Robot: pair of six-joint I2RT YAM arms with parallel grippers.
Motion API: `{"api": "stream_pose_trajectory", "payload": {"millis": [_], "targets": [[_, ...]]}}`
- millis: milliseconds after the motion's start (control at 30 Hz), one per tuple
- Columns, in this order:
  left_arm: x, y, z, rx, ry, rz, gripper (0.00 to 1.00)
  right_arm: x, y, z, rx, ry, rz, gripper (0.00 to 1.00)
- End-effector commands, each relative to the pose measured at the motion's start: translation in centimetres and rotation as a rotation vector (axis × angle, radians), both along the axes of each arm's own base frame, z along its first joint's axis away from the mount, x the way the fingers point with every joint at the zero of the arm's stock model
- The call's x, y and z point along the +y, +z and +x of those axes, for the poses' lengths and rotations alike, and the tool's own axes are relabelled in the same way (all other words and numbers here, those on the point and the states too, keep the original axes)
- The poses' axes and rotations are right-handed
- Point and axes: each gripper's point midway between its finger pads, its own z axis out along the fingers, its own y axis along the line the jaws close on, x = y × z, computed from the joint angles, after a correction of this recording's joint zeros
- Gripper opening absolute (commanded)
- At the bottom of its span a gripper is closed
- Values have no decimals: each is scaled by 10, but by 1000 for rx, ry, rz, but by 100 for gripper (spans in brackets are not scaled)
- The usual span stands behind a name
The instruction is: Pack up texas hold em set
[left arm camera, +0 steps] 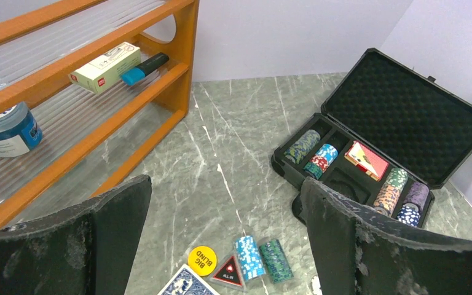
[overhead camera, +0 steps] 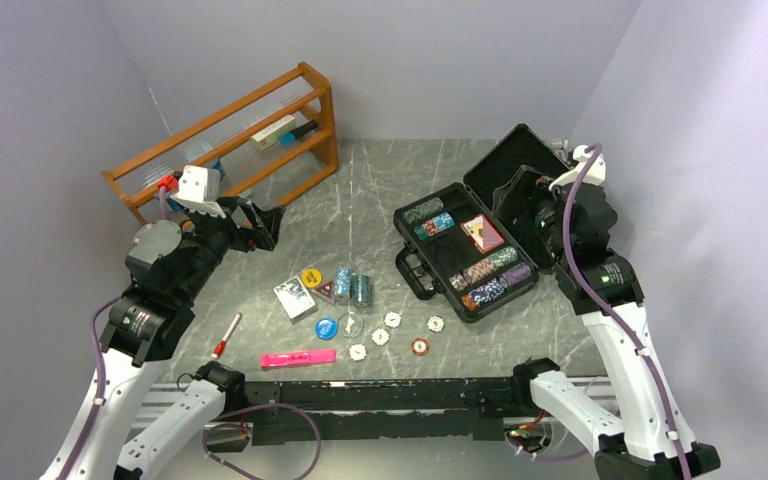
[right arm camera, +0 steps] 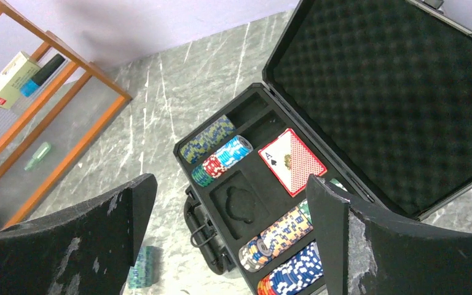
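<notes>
The black case (overhead camera: 412,262) lies open at centre right, its foam lid (overhead camera: 505,160) back. It holds several chip stacks (overhead camera: 490,270) and a red card deck (overhead camera: 482,233). Loose on the table are a blue deck (overhead camera: 293,297), a yellow button (overhead camera: 311,277), blue and green chip stacks (overhead camera: 352,285), a blue button (overhead camera: 326,327) and several white discs (overhead camera: 380,337). My left gripper (overhead camera: 263,225) is open and empty, behind these. My right gripper (overhead camera: 528,205) is open and empty above the case; the right wrist view shows an empty slot (right arm camera: 243,203).
A wooden shelf rack (overhead camera: 230,130) stands at the back left with a box and a marker on it. A pink marker (overhead camera: 298,358) and a red-tipped pen (overhead camera: 227,335) lie near the front edge. Walls close in on both sides.
</notes>
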Motion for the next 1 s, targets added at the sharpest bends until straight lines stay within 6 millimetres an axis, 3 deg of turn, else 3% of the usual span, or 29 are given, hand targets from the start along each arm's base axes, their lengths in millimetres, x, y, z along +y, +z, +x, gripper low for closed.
{"api": "stream_pose_trajectory", "payload": {"millis": [0, 333, 633, 700, 767, 967], "targets": [[3, 10, 4, -44, 24, -10, 97, -4, 16, 3, -48, -17, -8, 98], [2, 0, 11, -18, 37, -12, 97, -14, -11, -3, 41, -94, 14, 98], [5, -20, 15, 23, 73, -61, 97, -30, -121, -47, 421, -269, 49, 92], [3, -24, 15, 28, 64, -61, 97, -34, -136, -56, 466, -292, 42, 85], [1, -26, 17, 34, 59, -59, 97, -37, -147, -59, 481, -307, 33, 69], [-6, -33, 18, 46, 21, -40, 97, -53, -181, -58, 539, -397, -33, 60]]}}
